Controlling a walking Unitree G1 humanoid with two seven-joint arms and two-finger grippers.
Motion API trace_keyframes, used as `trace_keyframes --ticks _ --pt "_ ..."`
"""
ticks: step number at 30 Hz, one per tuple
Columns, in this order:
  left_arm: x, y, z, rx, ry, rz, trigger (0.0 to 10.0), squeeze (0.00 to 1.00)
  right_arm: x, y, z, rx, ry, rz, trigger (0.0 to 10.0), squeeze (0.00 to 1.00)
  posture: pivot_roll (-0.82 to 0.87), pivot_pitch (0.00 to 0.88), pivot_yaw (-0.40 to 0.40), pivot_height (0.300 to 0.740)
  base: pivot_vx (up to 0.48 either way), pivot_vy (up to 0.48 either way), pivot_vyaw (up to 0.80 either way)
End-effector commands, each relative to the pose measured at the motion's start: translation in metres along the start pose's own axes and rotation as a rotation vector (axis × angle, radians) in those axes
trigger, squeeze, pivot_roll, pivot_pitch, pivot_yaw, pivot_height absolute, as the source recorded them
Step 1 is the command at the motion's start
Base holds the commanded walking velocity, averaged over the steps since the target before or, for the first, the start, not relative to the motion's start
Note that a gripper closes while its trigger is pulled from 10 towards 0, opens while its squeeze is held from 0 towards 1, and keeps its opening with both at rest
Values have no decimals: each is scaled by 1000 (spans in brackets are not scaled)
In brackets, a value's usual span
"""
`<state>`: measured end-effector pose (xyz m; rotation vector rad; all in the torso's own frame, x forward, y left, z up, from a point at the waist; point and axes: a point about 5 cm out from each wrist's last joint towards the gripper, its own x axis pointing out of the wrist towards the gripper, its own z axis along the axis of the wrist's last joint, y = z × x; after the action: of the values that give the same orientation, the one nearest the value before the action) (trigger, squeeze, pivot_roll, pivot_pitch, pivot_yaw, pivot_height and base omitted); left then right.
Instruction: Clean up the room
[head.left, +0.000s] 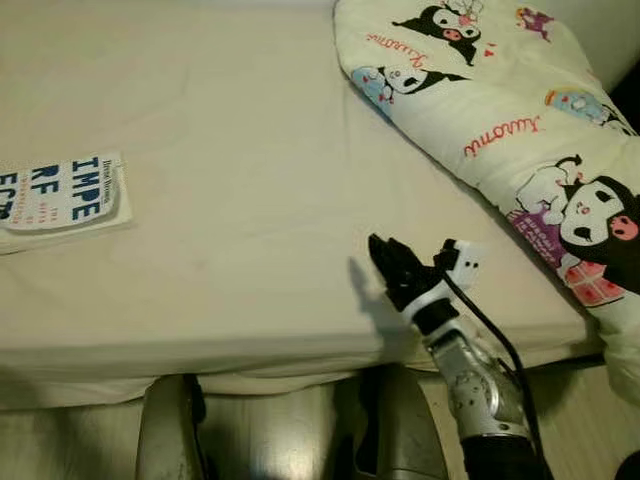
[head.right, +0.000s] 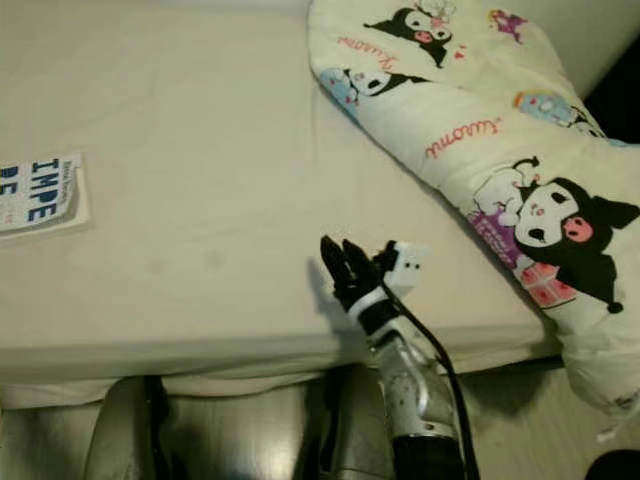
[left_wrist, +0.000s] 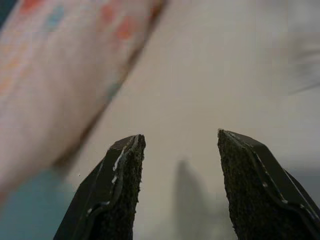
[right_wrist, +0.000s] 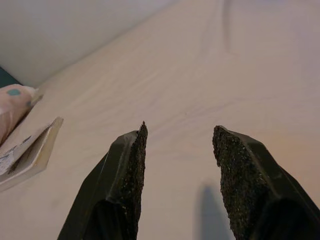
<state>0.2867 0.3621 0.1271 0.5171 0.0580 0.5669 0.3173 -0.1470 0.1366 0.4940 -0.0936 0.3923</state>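
Right eye view: right claw (head.right: 340, 262) above bed edge (head.right: 200, 345).

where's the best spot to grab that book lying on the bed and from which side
Probably the book's near long edge, which lies closest to the mattress front. It lies flat with its cover up, so open fingers would have to slide in low from the robot's side and pinch cover and pages together. The right gripper is open, over the mattress's front edge.

Cream bed (head.left: 250, 200): book (head.left: 60, 195) at left edge, cartoon-print quilt (head.left: 500, 110) along right side.
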Motion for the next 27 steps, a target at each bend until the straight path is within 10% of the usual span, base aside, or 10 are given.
trace_keyframes --ticks 1,4,6,13,17,27 --pt "-12 -43 17 21 -120 -232 10000 0 -3 0 -3 -10 11 -4 10000 0 71 174 -37 509 0 0 0" --pt "-25 -66 31 -3 -199 -346 10000 0 -4 1 -3 -21 7 -4 10000 0 72 170 -32 509 0 0 0" --pt "-67 -108 72 -98 -370 -590 10000 0 -10 9 -1 -66 -6 -15 10000 0 73 152 -17 509 0 0 0" --pt "-112 -128 105 -273 -408 -786 10000 0 -21 22 -3 -128 -23 -29 10000 0 76 121 6 509 0 0 0" --pt "-112 -129 108 -485 -236 -753 10000 0 -29 20 -8 -258 -48 -121 10000 0 75 86 25 509 0 0 0" --pt "-99 -122 96 -277 -229 -572 10000 0 -23 5 -2 -385 -57 -239 10000 0 74 58 23 544 0 0 0"
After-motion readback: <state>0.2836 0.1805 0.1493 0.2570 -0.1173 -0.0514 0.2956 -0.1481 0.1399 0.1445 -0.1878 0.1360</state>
